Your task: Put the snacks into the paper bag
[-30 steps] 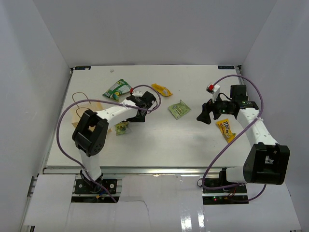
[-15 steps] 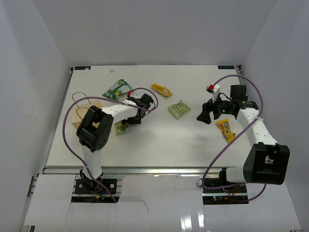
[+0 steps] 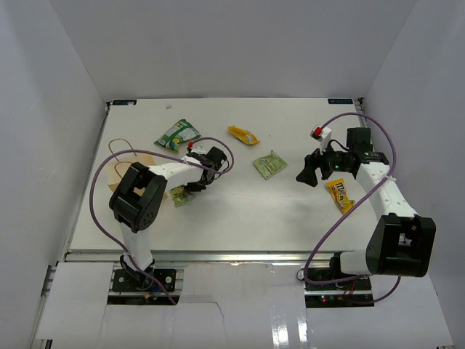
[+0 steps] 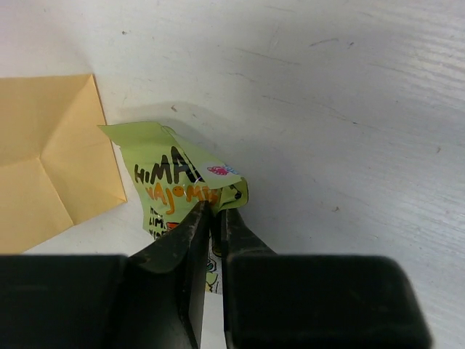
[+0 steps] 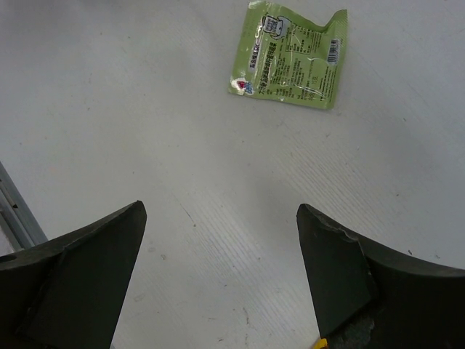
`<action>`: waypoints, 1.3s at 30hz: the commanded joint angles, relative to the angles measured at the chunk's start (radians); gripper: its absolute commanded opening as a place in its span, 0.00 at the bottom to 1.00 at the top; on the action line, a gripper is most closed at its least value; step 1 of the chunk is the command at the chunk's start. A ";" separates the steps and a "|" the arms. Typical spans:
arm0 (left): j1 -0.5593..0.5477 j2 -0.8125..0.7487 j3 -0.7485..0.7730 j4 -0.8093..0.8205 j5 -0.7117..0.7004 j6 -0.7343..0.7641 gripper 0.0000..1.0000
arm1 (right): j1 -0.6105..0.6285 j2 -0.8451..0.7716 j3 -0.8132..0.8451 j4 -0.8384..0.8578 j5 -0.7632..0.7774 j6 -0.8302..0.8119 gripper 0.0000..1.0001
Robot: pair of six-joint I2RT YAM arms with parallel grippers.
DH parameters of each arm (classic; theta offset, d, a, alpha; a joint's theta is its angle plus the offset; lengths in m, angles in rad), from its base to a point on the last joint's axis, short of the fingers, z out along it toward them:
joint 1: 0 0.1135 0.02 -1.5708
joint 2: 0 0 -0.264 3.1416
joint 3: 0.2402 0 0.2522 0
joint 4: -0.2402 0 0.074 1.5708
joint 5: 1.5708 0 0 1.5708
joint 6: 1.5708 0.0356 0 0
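Note:
My left gripper (image 3: 187, 187) (image 4: 216, 211) is shut on the edge of a small green snack packet (image 3: 179, 195) (image 4: 174, 178), which crumples up from the table. The tan paper bag (image 3: 116, 174) (image 4: 43, 153) lies just left of it, partly behind the left arm. A green-and-white packet (image 3: 176, 134) and an orange-yellow wrapper (image 3: 243, 134) lie farther back. My right gripper (image 3: 306, 174) (image 5: 218, 207) is open over bare table, between the pale green square packet (image 3: 269, 164) (image 5: 290, 54) and the yellow M&M's pack (image 3: 340, 194).
White walls close in the table (image 3: 240, 218) on the left, back and right. The bag's thin loop handles (image 3: 120, 144) stick out toward the back. A purple cable runs along each arm.
My left gripper has slid left and nearer onto the small green packet and closed on its edge. The right arm has not moved.

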 commanded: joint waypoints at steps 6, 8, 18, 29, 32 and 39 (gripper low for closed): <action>0.007 -0.145 -0.030 0.064 0.140 0.056 0.01 | -0.009 -0.001 0.008 0.024 -0.018 0.011 0.90; 0.007 -0.217 -0.018 0.078 0.180 0.069 0.00 | -0.009 -0.001 0.009 0.025 -0.018 0.011 0.90; 0.007 -0.539 0.119 0.057 0.254 0.028 0.00 | -0.011 0.008 0.022 0.025 -0.026 0.016 0.90; 0.010 -0.779 0.283 -0.208 -0.121 -0.664 0.00 | -0.011 0.017 0.026 0.039 -0.044 0.039 0.90; 0.012 -0.806 0.294 -0.333 -0.209 -0.932 0.00 | -0.011 0.014 0.029 0.039 -0.044 0.039 0.90; 0.036 -0.806 0.288 -0.506 -0.254 -1.192 0.00 | -0.011 0.008 0.025 0.042 -0.046 0.039 0.90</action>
